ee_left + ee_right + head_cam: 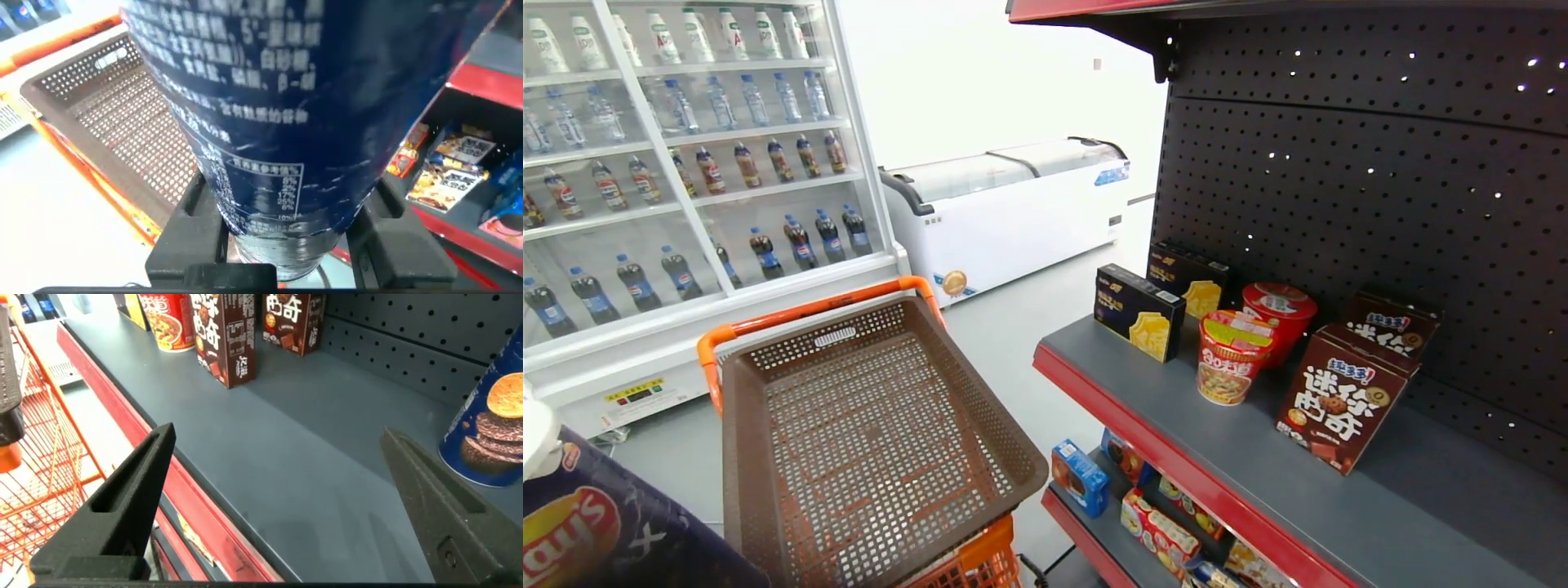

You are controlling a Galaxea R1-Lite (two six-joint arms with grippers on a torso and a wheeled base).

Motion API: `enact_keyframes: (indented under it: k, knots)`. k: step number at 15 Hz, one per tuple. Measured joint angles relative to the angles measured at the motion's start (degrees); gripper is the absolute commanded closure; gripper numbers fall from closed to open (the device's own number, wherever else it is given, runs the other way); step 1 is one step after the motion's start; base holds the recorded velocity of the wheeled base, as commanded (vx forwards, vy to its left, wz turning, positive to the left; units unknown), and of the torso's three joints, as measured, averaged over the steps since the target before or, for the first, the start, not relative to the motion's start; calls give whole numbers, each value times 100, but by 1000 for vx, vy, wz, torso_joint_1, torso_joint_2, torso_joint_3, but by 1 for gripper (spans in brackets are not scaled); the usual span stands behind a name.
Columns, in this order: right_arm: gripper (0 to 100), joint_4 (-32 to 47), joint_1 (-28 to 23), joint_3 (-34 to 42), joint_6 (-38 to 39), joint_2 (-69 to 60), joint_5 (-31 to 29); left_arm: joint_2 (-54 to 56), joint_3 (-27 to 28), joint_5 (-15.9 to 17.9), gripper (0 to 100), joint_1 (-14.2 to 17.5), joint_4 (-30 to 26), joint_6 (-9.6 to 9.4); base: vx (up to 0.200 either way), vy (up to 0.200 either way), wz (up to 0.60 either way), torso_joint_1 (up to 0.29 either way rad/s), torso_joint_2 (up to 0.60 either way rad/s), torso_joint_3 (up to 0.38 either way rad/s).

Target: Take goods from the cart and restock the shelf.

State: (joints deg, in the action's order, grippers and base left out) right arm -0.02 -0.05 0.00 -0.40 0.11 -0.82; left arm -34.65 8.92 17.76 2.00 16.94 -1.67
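grips a dark blue chip tube [588, 523] in the clenched left pincer [286, 245], low beside the brown cart [866, 425], well apart from the shelf [1258, 474]. holds the right pincer [274, 437] spread wide, empty, above bare shelf. likely risks: letting the slick tube slip on the swing across, or toppling the cookie box [1339, 404] and noodle cup [1229, 359] while setting down.

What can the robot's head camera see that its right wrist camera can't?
Only the head view: the drinks fridge, the white freezer and the blue chips pack. Only the right wrist view: the open right gripper and a blue cookie tub. Both: the grey shelf, the brown cookie boxes and the noodle cup.
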Motion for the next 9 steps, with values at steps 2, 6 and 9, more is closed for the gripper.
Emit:
enact_keyframes:
  k: [2,6,9]
  knots:
    - [0,2,5,0,-2,0,4,391,48,-4,100,-5,-389,0,0,0,-600,0,0,2]
    - [0,2,5,0,5,0,4,789,80,11,100,-16,-562,-11,0,0,-600,1,4,4]
    - [0,2,5,0,5,0,2,861,63,24,100,-27,-567,-5,0,0,-600,2,4,4]
